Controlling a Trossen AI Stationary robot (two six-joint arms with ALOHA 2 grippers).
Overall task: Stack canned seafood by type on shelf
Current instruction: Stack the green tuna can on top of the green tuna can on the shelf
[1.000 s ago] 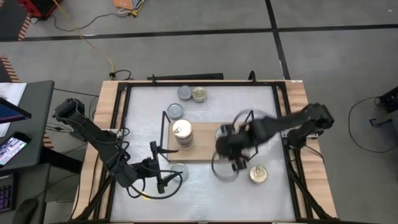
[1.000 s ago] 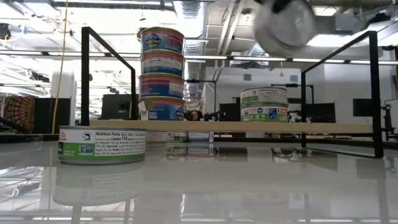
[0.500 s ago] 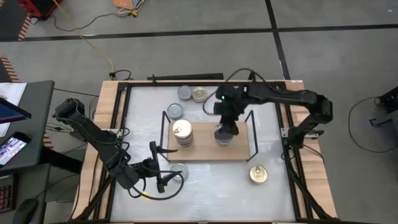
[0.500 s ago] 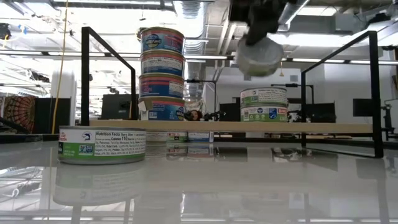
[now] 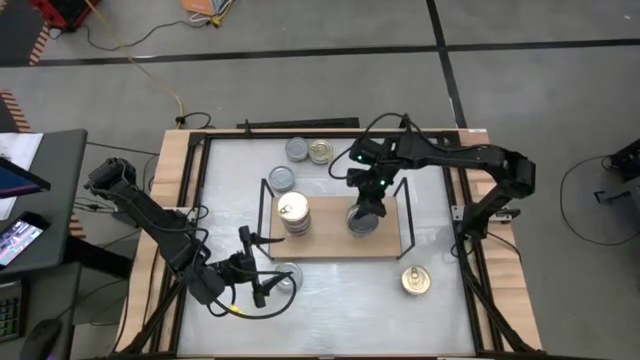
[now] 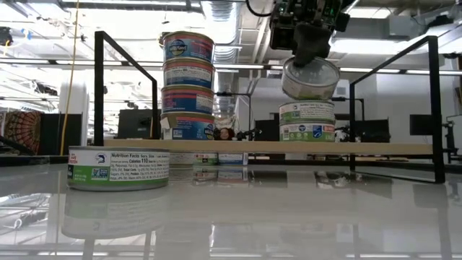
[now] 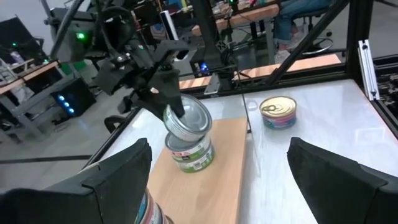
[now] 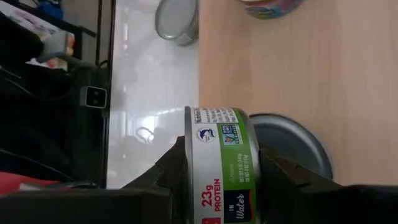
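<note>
Overhead, the right claw (image 5: pixel 366 205) grips a green-labelled tin (image 5: pixel 362 218) right above another tin on the shelf (image 5: pixel 330 240), presumably to stack like on like. A taller pile (image 5: pixel 294 214) stands at the shelf's left end. The left claw (image 5: pixel 262 280) waits wide open at the near left of the counter (image 5: pixel 330 290), beside a loose tin (image 5: pixel 287 274); a gold-lidded tin (image 5: pixel 416 280) lies near right, and three more tins sit on the counter beyond the shelf.

From counter level, the held tin (image 6: pixel 310 78) hangs slightly tilted, just clear of its green-labelled twin (image 6: pixel 307 121). Four blue-labelled tins (image 6: pixel 188 85) form the left stack.

From the right wrist, dark fingers (image 8: pixel 177 168) clamp the tin's (image 8: pixel 219 163) flat top and bottom, over a silver lid (image 8: pixel 289 143).
</note>
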